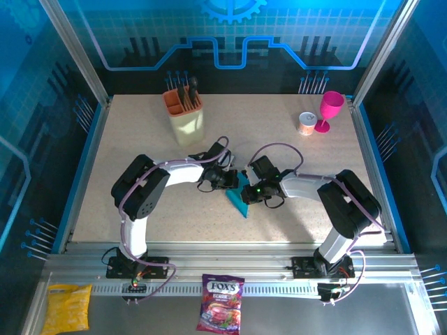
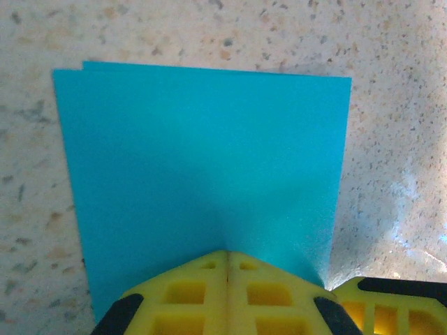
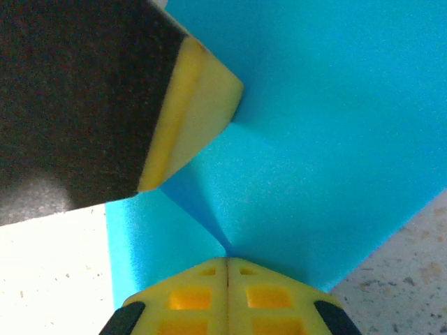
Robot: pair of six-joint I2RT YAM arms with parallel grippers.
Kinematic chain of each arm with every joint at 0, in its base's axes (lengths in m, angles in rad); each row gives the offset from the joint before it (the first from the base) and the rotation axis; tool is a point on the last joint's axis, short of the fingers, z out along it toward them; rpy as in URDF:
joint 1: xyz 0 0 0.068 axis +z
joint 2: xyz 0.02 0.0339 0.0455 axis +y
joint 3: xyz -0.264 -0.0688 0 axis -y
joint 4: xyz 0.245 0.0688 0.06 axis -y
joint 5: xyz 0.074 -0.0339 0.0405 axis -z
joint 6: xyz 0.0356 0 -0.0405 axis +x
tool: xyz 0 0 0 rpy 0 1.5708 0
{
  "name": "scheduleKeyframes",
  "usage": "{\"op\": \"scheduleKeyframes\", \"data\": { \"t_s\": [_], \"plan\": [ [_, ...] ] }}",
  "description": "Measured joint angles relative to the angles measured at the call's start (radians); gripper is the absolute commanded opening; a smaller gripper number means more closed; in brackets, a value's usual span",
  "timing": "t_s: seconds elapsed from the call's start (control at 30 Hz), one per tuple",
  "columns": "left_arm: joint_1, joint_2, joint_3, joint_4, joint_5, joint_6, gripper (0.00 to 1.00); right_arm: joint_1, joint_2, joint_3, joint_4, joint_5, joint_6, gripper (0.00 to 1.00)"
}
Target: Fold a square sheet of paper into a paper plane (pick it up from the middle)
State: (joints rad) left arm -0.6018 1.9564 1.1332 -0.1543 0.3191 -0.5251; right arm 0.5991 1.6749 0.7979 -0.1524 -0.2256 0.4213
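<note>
The cyan-blue sheet of paper [image 1: 239, 200] lies mid-table, folded over on itself. In the left wrist view its two layers [image 2: 202, 153] show slightly offset at the top left corner. My left gripper [image 2: 227, 252] is shut with its yellow tips pressing on the paper, inside its edges. In the overhead view the left gripper [image 1: 232, 180] and right gripper [image 1: 246, 193] meet over the paper. My right gripper [image 3: 228, 259] is also shut on the paper [image 3: 328, 139], with a crease running up-left from its tips. A left gripper finger [image 3: 195, 105] presses close by.
A beige utensil holder [image 1: 186, 117] stands at the back left. A pink goblet [image 1: 330, 110] and a small can [image 1: 306, 123] are at the back right. A candy bag [image 1: 221, 301] and a yellow packet [image 1: 67, 308] lie on the front ledge.
</note>
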Motion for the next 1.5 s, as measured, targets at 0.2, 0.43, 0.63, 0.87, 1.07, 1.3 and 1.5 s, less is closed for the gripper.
{"op": "scheduleKeyframes", "data": {
  "t_s": [0.2, 0.43, 0.63, 0.87, 1.07, 1.3, 1.5],
  "plan": [
    [0.009, -0.084, -0.082, 0.019, -0.040, -0.063, 0.12, 0.000, -0.006, -0.019, 0.033, -0.004, 0.008, 0.00],
    [0.014, -0.246, -0.176, 0.097, -0.059, -0.122, 0.06, -0.003, -0.010, -0.035, 0.060, -0.012, 0.008, 0.00],
    [-0.008, -0.280, -0.231, 0.164, -0.037, -0.141, 0.00, -0.005, -0.012, -0.043, 0.072, -0.015, 0.012, 0.00],
    [-0.064, -0.269, -0.264, 0.218, -0.015, -0.158, 0.00, -0.005, -0.012, -0.044, 0.076, -0.018, 0.012, 0.00],
    [-0.072, -0.233, -0.267, 0.247, -0.015, -0.158, 0.00, -0.005, -0.012, -0.044, 0.076, -0.018, 0.012, 0.00],
    [-0.072, -0.194, -0.269, 0.250, -0.021, -0.154, 0.00, -0.005, -0.012, -0.045, 0.076, -0.018, 0.012, 0.00],
    [-0.072, -0.182, -0.297, 0.251, -0.034, -0.153, 0.00, -0.005, -0.012, -0.046, 0.079, -0.019, 0.012, 0.00]
  ]
}}
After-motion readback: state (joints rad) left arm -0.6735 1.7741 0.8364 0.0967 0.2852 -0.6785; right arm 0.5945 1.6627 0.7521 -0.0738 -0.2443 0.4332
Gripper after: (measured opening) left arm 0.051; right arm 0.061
